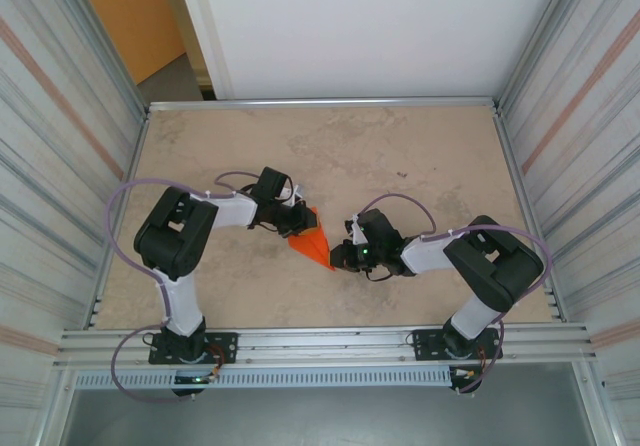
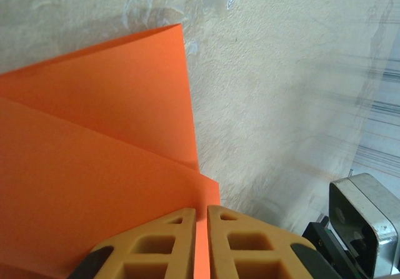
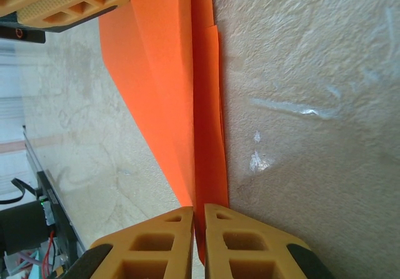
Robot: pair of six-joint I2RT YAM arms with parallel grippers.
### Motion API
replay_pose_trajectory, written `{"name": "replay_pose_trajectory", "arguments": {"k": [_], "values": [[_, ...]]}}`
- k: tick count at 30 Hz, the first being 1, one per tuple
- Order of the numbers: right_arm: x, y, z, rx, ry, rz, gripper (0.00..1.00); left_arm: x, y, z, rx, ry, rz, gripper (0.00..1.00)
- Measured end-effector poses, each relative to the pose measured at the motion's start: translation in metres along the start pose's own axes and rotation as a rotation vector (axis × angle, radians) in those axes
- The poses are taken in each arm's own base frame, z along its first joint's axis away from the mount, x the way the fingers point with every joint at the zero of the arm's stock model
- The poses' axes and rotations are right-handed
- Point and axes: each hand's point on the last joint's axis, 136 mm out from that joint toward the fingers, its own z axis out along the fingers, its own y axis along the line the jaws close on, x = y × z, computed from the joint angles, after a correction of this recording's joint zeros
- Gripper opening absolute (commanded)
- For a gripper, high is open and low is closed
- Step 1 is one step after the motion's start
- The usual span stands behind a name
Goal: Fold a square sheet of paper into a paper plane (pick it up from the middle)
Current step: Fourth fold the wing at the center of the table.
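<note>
Paper plane [image 1: 313, 238], part-folded | my left hand [image 2: 201, 211] slightly open around one end | my right hand [image 3: 198, 210] slightly open around the other | purpose, I judge: pinning the centre crease shut.

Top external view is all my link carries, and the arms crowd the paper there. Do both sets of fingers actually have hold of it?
Observer: Not yet for the left. The left wrist view shows the left fingers slightly open at an edge of the folded orange paper, which passes through the slit between them.
Operator: And the right?
Observer: The right wrist view shows the right fingers slightly open around the paper's narrow end.
Operator: Is it one flat layer?
Observer: No. Both wrist views show overlapping folded layers, with a straight crease running lengthwise away from the right fingers.
</note>
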Motion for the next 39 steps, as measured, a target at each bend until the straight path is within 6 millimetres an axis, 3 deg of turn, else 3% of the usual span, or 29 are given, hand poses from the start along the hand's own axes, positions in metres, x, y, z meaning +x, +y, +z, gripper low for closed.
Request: {"name": "replay_pose_trajectory", "arguments": {"k": [16,23,28,33,39], "values": [[0.0,0.0,0.0,0.0,0.001,0.001,0.15,0.0,0.005,0.004,-0.01,0.011,0.003,0.14],[-0.002,0.005,-0.004,-0.007,-0.014,0.007,0.31,-0.001,0.005,0.006,-0.013,0.015,0.002,0.14],[-0.005,0.005,-0.021,0.04,-0.055,0.013,0.35,-0.001,0.006,0.006,-0.014,0.017,0.004,0.14],[-0.015,0.017,-0.039,0.06,-0.102,-0.036,0.3,-0.001,0.006,0.006,-0.015,0.018,0.003,0.14],[-0.033,0.042,-0.035,0.05,-0.105,-0.101,0.2,-0.001,0.006,0.006,-0.015,0.018,0.003,0.14]]}}
